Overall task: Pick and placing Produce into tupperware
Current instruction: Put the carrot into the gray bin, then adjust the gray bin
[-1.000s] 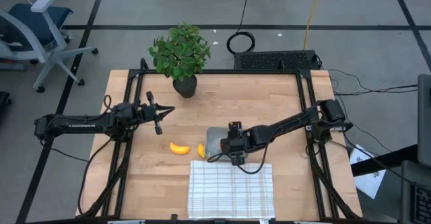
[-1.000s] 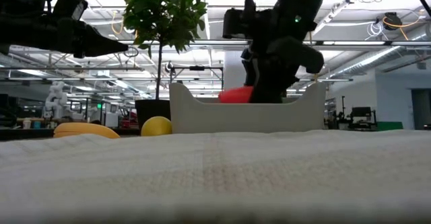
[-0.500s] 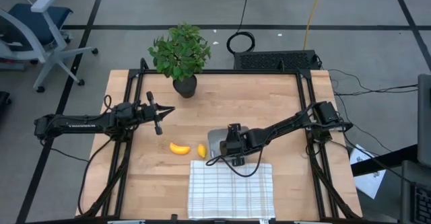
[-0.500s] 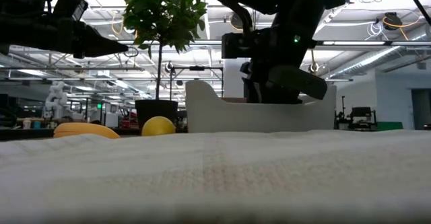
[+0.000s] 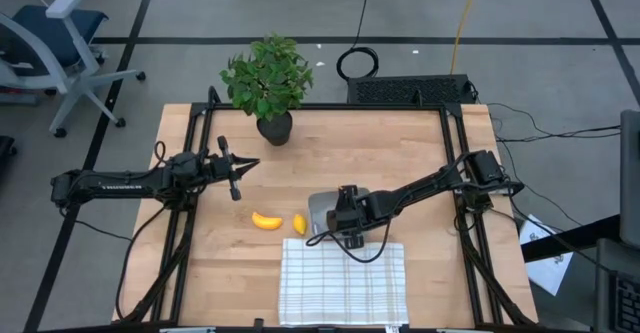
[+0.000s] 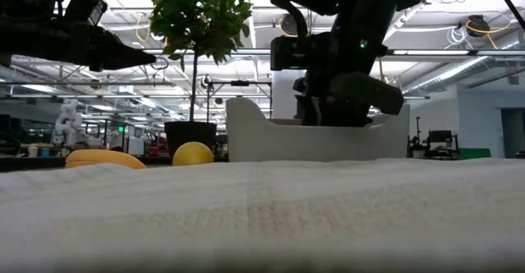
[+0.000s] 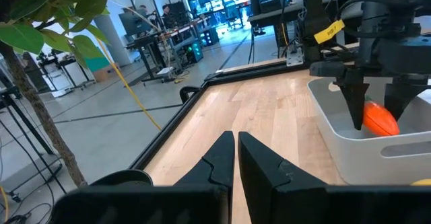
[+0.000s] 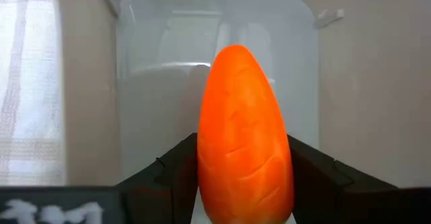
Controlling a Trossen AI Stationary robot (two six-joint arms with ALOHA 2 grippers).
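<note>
Right end effector (image 5: 345,231) clamped on carrot (image 8: 244,136), lowered inside tupperware (image 5: 325,209) by the cloth (image 5: 342,283). Banana (image 5: 265,220) and lemon (image 5: 298,223) on surface (image 5: 400,153), left of tupperware. Left end effector (image 7: 236,158) fingers together, raised near plant (image 5: 266,81).

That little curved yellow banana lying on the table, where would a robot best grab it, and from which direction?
Probably from straight above, pinching across the narrow middle of the banana. It lies flat on the bare wooden table, its curve makes the ends taper, and the lemon sits apart beside it, so the waiting left tool should have room on both sides.
</note>
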